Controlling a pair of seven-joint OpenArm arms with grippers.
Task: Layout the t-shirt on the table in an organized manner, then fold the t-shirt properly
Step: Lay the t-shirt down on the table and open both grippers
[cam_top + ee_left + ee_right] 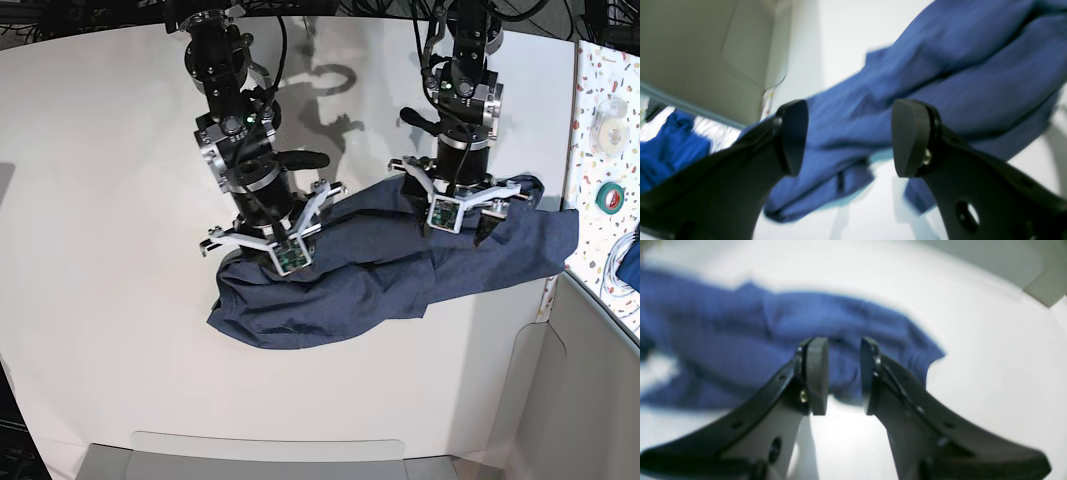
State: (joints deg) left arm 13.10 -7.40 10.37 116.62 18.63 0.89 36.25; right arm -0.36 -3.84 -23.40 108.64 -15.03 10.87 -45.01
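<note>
White tabletop fills the left wrist view: the table (846, 36) carries the t-shirt (940, 83), a rumpled blue mass running from upper right to lower left. The left gripper (849, 138) hangs above the cloth with jaws wide apart and nothing between them. At upper left stands a beige bin wall (706, 50); beyond its edge a second blue cloth (670, 150) shows, but whether it lies inside any container cannot be told.

Right wrist view: the right gripper (843, 376) hovers over the bunched edge of the t-shirt (773, 326), jaws parted by a narrow gap. The image is blurred; no cloth appears pinched.

Base view: the t-shirt (390, 270) lies crumpled near the middle of the table (100, 200), one gripper over each end. No lettering shows. The layout step is judged to be in hand; folding is not begun. The next move calls for each gripper to descend, close on an edge, and draw the garment flat.
</note>
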